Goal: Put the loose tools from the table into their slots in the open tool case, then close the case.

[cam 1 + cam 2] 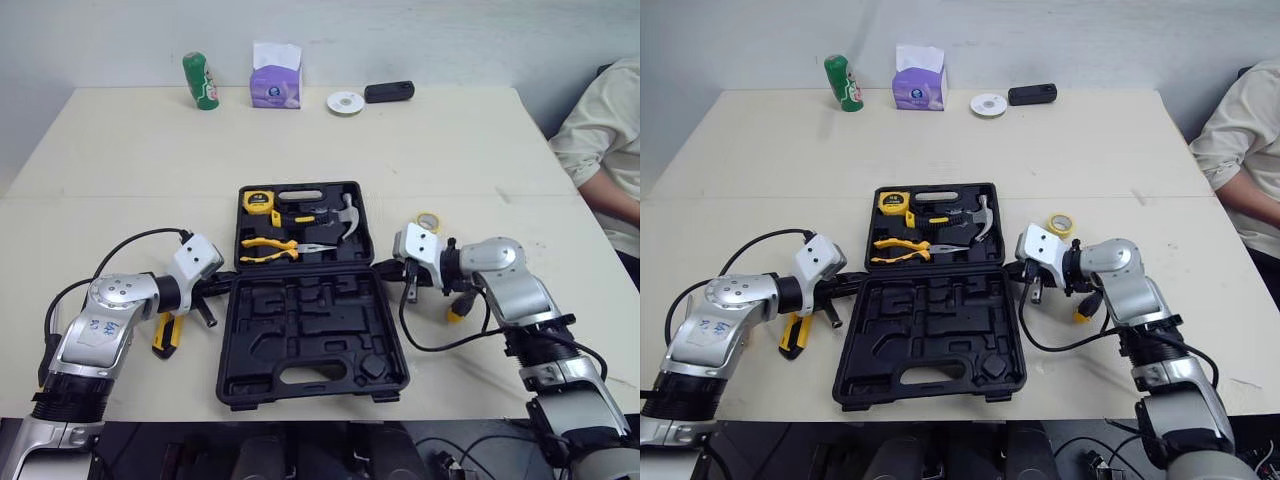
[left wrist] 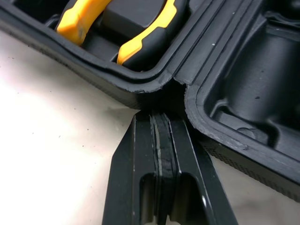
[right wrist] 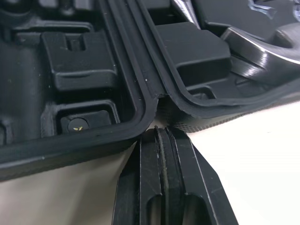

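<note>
My left gripper (image 2: 161, 117) was pinched fully closed on nothing, its tip at the left hinge corner of the open tool case (image 1: 310, 335). My right gripper (image 3: 159, 133), likewise closed and empty, sat at the right hinge corner. Pliers (image 1: 275, 248), hammer (image 1: 345, 218) and tape measure (image 1: 258, 201) lay in the far half. One yellow-handled tool (image 1: 165, 335) lay loose left of the case, a second yellow-handled tool (image 1: 456, 312) to its right.

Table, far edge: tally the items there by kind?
can: 1
tissue box: 1
disc: 1
black box: 1
Total: 4
</note>
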Controlling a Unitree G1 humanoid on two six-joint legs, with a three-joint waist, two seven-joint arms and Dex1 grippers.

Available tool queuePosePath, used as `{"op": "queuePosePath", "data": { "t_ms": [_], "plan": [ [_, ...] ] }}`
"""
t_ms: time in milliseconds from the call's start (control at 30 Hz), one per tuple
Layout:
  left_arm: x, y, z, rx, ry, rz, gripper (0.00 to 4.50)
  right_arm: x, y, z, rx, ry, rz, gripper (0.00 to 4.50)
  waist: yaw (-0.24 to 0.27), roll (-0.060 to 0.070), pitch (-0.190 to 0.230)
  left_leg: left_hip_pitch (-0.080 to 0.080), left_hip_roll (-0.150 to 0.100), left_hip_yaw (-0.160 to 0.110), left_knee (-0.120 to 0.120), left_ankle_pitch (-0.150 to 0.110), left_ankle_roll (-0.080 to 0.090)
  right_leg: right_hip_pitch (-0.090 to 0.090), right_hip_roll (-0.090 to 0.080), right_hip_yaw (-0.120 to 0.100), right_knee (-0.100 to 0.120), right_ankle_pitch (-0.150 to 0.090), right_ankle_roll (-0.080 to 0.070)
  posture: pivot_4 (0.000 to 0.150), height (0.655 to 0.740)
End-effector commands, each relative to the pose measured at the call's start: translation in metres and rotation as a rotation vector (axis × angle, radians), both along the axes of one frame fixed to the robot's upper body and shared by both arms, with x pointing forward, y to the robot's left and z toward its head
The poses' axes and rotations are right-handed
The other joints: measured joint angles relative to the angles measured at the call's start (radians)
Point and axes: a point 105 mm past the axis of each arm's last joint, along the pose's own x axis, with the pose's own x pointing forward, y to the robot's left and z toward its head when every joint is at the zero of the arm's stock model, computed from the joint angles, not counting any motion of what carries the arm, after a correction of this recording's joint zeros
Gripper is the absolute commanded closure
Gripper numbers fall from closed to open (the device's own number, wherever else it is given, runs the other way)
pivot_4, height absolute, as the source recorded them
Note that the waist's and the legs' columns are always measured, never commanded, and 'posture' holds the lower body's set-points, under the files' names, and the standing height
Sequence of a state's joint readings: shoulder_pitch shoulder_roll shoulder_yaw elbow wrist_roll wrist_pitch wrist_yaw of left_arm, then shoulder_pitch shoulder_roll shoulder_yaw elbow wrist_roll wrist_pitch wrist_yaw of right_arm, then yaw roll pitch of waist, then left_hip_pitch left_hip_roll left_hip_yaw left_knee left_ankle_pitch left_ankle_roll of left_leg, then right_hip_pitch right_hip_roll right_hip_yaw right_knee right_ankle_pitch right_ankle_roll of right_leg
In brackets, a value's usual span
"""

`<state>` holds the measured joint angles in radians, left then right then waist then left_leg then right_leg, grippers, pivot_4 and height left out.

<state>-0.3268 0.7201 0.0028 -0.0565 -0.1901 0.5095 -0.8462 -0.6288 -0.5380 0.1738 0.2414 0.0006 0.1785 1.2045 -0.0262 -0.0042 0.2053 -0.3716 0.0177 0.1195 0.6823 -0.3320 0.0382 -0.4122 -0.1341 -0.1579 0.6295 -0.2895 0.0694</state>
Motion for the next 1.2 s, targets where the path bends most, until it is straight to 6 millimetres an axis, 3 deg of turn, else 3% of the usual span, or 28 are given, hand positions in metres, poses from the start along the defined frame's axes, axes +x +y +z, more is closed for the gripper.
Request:
{"op": "queuePosePath", "data": {
  "t_ms": [33,233,467,633,800,900,1067,1100,1200],
  "plan": [
    [-0.009,-0.025,-0.007,-0.024,0.026,-0.141,4.42,-0.019,0.027,0.016,0.055,-0.052,0.139,4.50,0.001,0.000,0.000,0.000,0.000,0.000,0.000,0.000,0.000,0.000,0.000,0.000,0.000,0.000,0.000,0.150,0.7316],
    [-0.010,-0.009,-0.016,0.023,0.039,-0.132,4.42,-0.023,0.025,0.010,0.036,-0.056,0.120,4.50,-0.003,0.000,0.000,0.001,0.000,0.000,0.000,0.000,0.000,0.000,0.000,0.000,0.000,0.000,0.000,0.150,0.7316],
    [-0.006,-0.008,-0.016,0.036,0.041,-0.145,4.42,-0.026,0.021,0.005,0.028,-0.058,0.074,4.50,-0.001,0.000,0.000,0.001,0.000,0.000,0.000,0.000,0.000,0.000,0.000,0.000,0.000,0.000,0.000,0.150,0.7316],
    [0.001,0.006,-0.009,0.016,0.040,-0.076,4.42,-0.009,0.003,0.006,0.013,-0.087,-0.061,4.50,-0.001,-0.001,-0.001,0.002,0.000,0.000,0.000,0.000,0.000,0.001,0.000,0.000,0.001,0.000,0.000,0.150,0.7316],
    [-0.010,0.023,-0.004,-0.016,0.058,-0.036,4.42,-0.013,-0.019,0.012,0.027,-0.067,-0.116,4.50,-0.002,-0.001,-0.001,0.002,0.000,0.000,0.000,0.000,0.000,0.001,0.000,0.000,0.001,0.000,0.000,0.150,0.7316],
    [-0.020,0.031,0.007,-0.081,0.068,-0.006,4.42,-0.019,-0.034,0.020,0.062,-0.054,-0.147,4.50,-0.001,-0.001,-0.001,0.001,0.001,0.000,-0.001,0.000,0.000,0.001,0.000,0.000,-0.001,0.000,0.000,0.150,0.7316],
    [-0.051,0.046,0.053,-0.336,0.024,0.059,4.42,-0.034,-0.073,0.044,0.164,0.003,-0.250,4.50,0.001,-0.001,0.000,0.000,0.001,-0.001,0.000,-0.001,0.001,0.001,-0.001,0.000,-0.001,0.000,0.000,0.150,0.7316],
    [-0.057,0.049,0.058,-0.361,0.019,0.068,3.81,-0.036,-0.079,0.047,0.179,0.016,-0.267,3.83,0.002,-0.001,0.000,0.000,0.001,-0.001,0.000,-0.001,0.001,0.001,-0.001,0.000,-0.001,0.000,0.000,0.150,0.7316],
    [-0.090,0.077,0.066,-0.418,0.022,0.161,2.61,-0.048,-0.123,0.050,0.167,0.039,-0.371,2.51,0.001,-0.001,0.000,0.001,0.001,-0.002,-0.001,-0.001,0.000,0.002,-0.002,0.000,-0.002,0.000,0.000,0.150,0.7316]
  ]
}}
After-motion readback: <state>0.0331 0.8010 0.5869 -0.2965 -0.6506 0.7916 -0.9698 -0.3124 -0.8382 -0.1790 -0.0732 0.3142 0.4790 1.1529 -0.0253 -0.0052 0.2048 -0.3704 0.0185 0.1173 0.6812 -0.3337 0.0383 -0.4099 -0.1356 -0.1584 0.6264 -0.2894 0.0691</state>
